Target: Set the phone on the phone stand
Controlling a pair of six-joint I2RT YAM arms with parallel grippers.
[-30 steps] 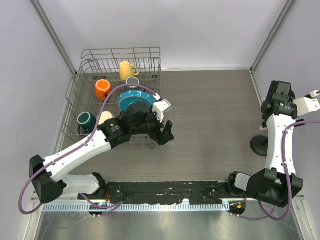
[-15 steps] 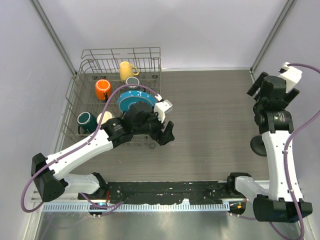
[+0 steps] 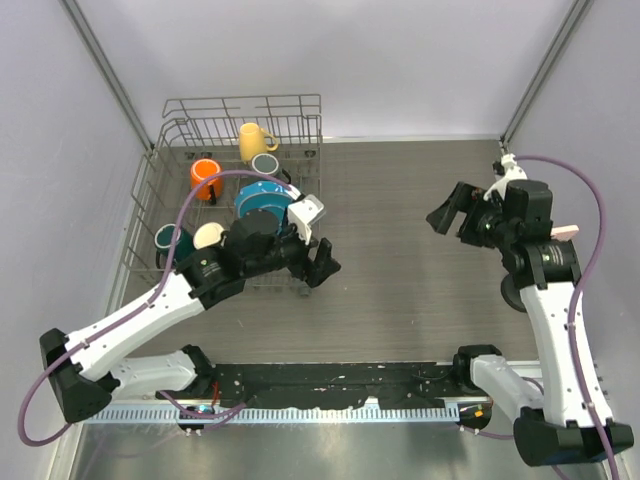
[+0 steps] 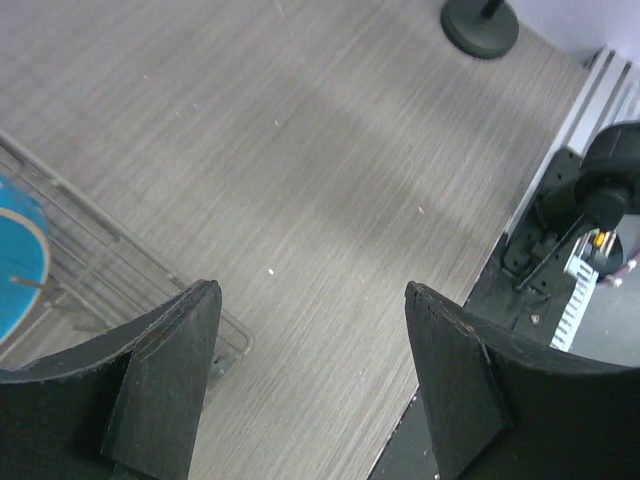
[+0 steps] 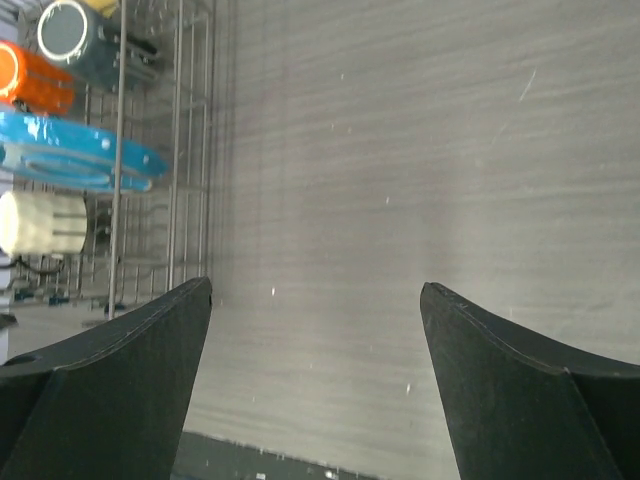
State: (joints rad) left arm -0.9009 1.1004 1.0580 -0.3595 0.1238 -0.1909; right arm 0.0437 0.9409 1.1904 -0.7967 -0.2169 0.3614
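Observation:
The phone stand's black disc base [image 3: 513, 292] stands at the table's right edge, mostly hidden behind my right arm. It also shows far off in the left wrist view [image 4: 480, 24]. A pale pink sliver [image 3: 564, 232], possibly the phone's edge, sticks out beside my right forearm; the rest is hidden. My right gripper [image 3: 450, 213] [image 5: 315, 295] is open and empty, over bare table to the left of the stand. My left gripper [image 3: 320, 262] [image 4: 312, 300] is open and empty, over the table beside the rack's front corner.
A wire dish rack [image 3: 180, 130] at the back left holds a yellow mug [image 3: 252, 140], an orange mug [image 3: 205, 178], a teal mug [image 3: 172, 242] and a blue plate [image 3: 262, 200]. The rack [image 5: 190, 150] also shows in the right wrist view. Grey walls close in both sides.
My right arm has swung from the right wall inward, and its gripper now points left over the table. My left gripper has drawn back slightly to the left.

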